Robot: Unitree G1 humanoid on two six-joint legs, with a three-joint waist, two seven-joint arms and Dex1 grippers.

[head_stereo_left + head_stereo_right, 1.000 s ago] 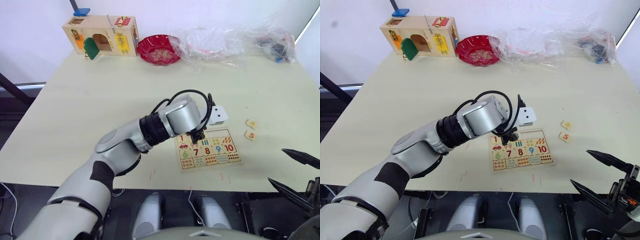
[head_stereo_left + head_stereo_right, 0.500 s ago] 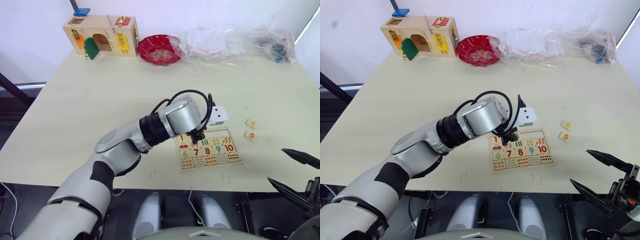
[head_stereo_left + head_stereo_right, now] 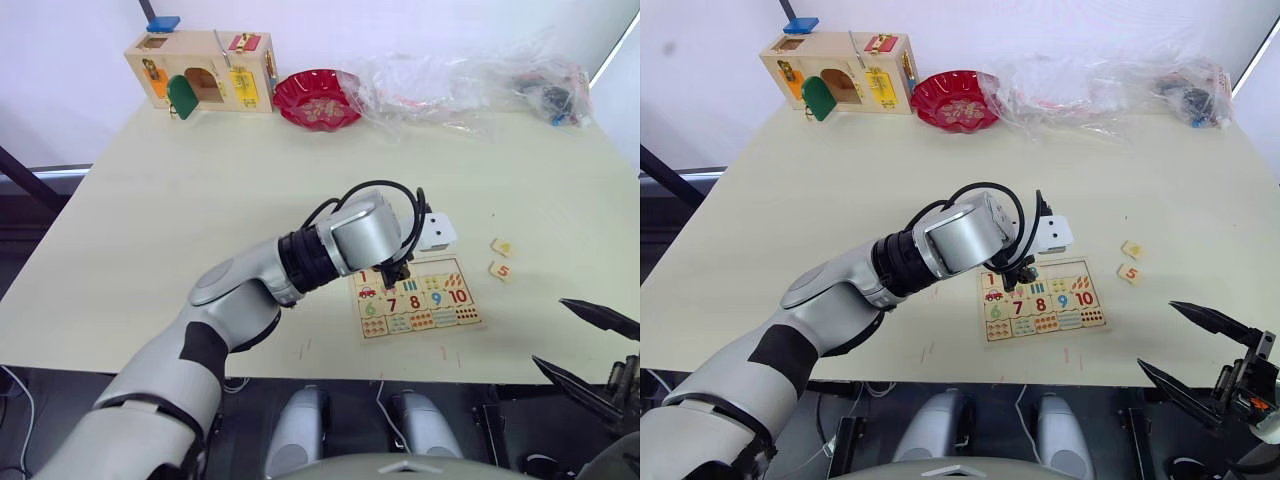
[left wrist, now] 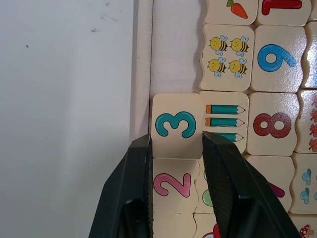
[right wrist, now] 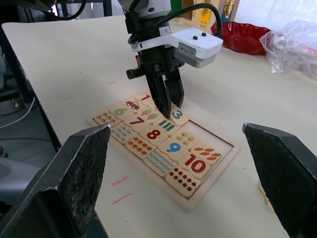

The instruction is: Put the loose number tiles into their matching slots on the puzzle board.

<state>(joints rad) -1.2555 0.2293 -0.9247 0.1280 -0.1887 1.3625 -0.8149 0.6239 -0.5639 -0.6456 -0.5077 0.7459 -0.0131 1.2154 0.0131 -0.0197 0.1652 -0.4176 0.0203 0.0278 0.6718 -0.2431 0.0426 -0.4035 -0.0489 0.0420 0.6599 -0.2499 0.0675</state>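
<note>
Pale bench: tiles 1–3 seated in puzzle board, left claw narrowly straddling tile 3, tiles 4 and 5 loose, right claw wide, empty.

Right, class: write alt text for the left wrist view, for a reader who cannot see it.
Two black fingers straddle the 3 tile, which sits in the top row of the puzzle board beside the 2 tile. Past the 3, the row's slots lie empty.

The table carries puzzle board, latch box, red bowl.
</note>
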